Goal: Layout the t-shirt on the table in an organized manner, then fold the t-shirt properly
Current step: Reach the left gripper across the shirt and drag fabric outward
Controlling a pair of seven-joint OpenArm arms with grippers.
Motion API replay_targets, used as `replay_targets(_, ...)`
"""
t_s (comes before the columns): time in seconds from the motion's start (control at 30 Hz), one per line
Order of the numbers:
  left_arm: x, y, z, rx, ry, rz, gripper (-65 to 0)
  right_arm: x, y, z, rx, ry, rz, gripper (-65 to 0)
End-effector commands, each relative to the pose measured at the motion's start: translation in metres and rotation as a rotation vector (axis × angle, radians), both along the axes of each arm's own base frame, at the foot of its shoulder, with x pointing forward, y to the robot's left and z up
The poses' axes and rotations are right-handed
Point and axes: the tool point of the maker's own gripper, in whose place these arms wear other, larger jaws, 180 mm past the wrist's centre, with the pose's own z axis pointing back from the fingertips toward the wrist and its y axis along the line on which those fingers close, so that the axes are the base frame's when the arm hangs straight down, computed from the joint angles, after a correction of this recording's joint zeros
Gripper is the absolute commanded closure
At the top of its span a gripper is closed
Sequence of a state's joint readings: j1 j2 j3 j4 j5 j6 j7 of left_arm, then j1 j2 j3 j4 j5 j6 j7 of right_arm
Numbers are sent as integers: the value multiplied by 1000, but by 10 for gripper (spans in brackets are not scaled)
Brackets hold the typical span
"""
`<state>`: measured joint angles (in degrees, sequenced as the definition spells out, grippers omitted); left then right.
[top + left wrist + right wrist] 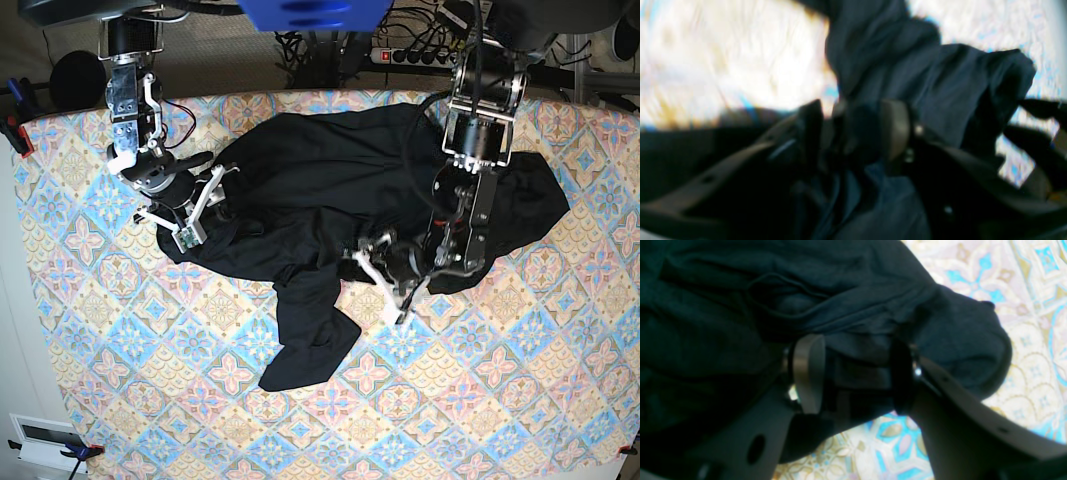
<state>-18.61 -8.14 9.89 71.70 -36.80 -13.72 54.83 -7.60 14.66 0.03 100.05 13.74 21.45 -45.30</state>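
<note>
The black t-shirt (300, 180) lies crumpled across the far middle of the table (100, 350), with one part trailing toward the front (305, 350). My left gripper (390, 275) is at the shirt's front right part. In the left wrist view, which is blurred, it (853, 130) is partly open around a bunch of the black fabric (923, 90). My right gripper (200, 205) is at the shirt's left edge. In the right wrist view its jaws (855, 373) stand apart around a fold of the shirt (846, 306), just above the patterned cloth (1023, 306).
A power strip and cables (410, 50) lie behind the table's far edge. Clamps (12, 130) sit on the left edge. A white box (45, 435) stands off the front left corner. Bare patterned cloth shows along the front and left.
</note>
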Motion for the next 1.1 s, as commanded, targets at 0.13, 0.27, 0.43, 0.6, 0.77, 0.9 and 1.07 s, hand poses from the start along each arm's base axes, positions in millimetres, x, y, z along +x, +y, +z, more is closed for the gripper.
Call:
replay_targets(0.13, 7, -17, 20, -50, -59, -36, -375, 9, 0, 13, 10, -49, 3, -301)
replay_targets(0.27, 3, -40, 21, -47, -101, -87, -376, 9, 0, 13, 10, -49, 4, -301)
replay_targets(0.43, -2, -62, 1, -43, -84, -117, -367, 10, 0, 14, 10, -51, 5, -301)
replay_targets(0.6, 18, -66, 12, -68, -127, -86, -114, 9, 1, 15, 10, -54, 7, -301)
replay_targets(0.77, 48, -65, 46, -76, -218, -72, -23, 9, 0, 13, 9, -47, 5, -301)
replay_targets(0.9, 80, -44, 82, -111, -286, 9, 0, 7, 5, 11, 11, -40, 18, -301)
replay_targets(1.07, 111, -15, 119, -148, -355, 109, 0, -6, 30, -9, 21, 22, 91, -301)
